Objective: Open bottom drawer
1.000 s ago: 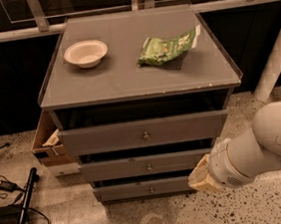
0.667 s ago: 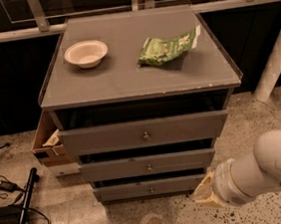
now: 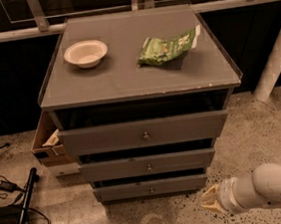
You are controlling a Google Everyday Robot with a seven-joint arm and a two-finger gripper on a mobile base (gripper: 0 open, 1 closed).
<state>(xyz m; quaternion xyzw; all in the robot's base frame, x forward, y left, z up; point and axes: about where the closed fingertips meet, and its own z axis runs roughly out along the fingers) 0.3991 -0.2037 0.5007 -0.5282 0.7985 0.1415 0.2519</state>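
The bottom drawer [image 3: 124, 191] is the slim grey front lowest on the grey cabinet [image 3: 127, 80], with a small round metal knob [image 3: 151, 190] at its centre. A dark gap shows above its front. My white arm [image 3: 269, 188] comes in from the lower right, and its tan end [image 3: 211, 201] hangs over the floor, right of and below the bottom drawer, apart from it. My gripper itself shows in the camera view.
Two taller drawer fronts sit above: the middle one [image 3: 111, 169] and the top one [image 3: 103, 137]. A white bowl [image 3: 85, 53] and a green snack bag [image 3: 168, 47] lie on the cabinet top. A cardboard box [image 3: 46, 144] sits at the cabinet's left; cables and a black bar [image 3: 21, 211] lie on the floor.
My arm has moved down and to the right, away from the front of the lower drawers. The drawers, bowl and bag have not moved.
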